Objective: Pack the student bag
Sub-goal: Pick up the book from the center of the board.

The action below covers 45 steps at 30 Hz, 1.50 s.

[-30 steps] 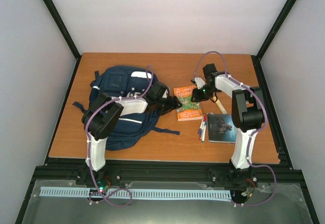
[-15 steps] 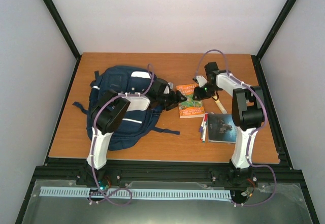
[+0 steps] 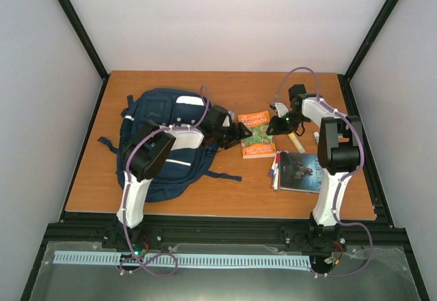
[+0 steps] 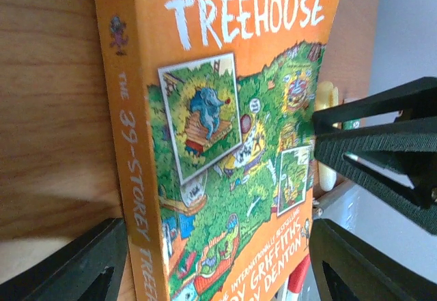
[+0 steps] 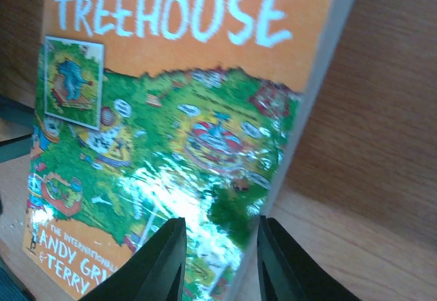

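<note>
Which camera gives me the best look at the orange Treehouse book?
Left wrist: the orange Treehouse book fills the frame, cover and spine lettering both readable. Right wrist shows only part of the cover, with glare. Top external shows it whole but small.

The book (image 3: pixel 257 134) sits hemmed between left claw (image 3: pixel 240 132) and right claw (image 3: pixel 273 125). Pens (image 3: pixel 274 168) seemingly crowd its near side, and the far counter (image 3: pixel 239 89) lies open.
</note>
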Each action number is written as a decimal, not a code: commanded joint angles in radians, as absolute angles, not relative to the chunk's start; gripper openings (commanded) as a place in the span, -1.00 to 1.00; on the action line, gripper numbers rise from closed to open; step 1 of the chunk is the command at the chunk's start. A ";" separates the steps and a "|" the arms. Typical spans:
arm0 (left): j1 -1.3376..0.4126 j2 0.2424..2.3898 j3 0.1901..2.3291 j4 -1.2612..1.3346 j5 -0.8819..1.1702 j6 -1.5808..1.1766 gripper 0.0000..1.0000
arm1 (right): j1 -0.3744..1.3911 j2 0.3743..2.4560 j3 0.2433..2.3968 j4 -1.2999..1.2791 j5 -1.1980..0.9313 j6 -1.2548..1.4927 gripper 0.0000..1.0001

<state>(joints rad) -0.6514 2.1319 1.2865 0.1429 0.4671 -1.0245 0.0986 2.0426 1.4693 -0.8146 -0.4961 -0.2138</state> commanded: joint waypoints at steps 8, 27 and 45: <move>-0.661 2.084 1.243 -0.008 0.411 -0.947 0.50 | 0.080 2.179 1.513 -0.929 -0.435 -0.242 -0.48; -0.660 2.305 1.381 0.069 0.512 -1.011 0.54 | 0.084 2.333 1.597 -1.039 -0.342 -0.255 -0.90; -0.692 2.105 1.242 0.303 0.507 -1.108 -0.15 | 0.086 2.279 1.527 -0.971 -0.341 -0.255 -0.81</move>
